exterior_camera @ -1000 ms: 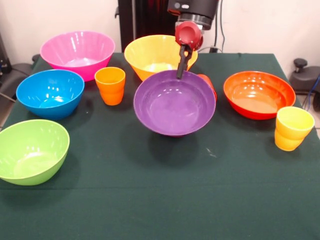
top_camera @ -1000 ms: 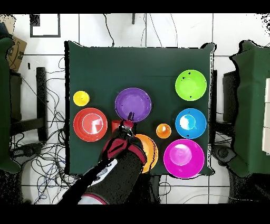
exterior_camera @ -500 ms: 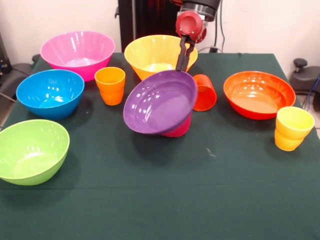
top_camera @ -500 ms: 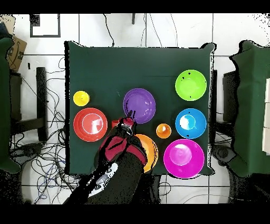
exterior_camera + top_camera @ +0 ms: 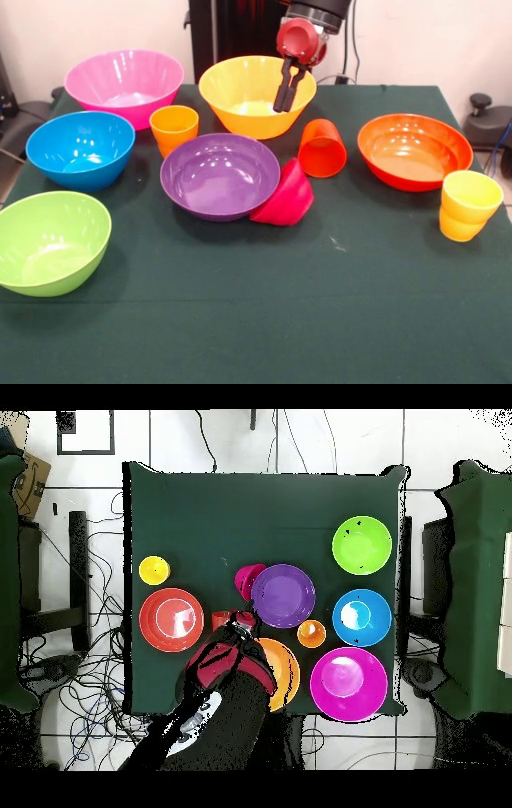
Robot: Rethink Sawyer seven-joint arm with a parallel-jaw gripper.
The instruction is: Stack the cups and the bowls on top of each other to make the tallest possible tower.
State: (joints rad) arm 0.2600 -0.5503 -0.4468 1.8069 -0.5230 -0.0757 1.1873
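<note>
Tablecloth [image 5: 264,320]: purple bowl [image 5: 220,174] now flat

Seen from the front, the wide middle bowl [image 5: 220,176] sits mid-table [image 5: 256,320]. The little bowl [image 5: 286,198] leans on its side, touching it at 4 o'clock. The tipped cup [image 5: 322,149] lies at 2 o'clock, apart. The upright cup [image 5: 174,128] stands just behind at 11 o'clock. The back bowl [image 5: 256,96] is at 1 o'clock, the corner bowl [image 5: 124,84] at 10, the side bowl [image 5: 80,148] at 9, the near bowl [image 5: 48,240] at 8. The shallow bowl [image 5: 414,150] is at 3 o'clock, with the end cup [image 5: 468,206] at its 5 o'clock.
</note>
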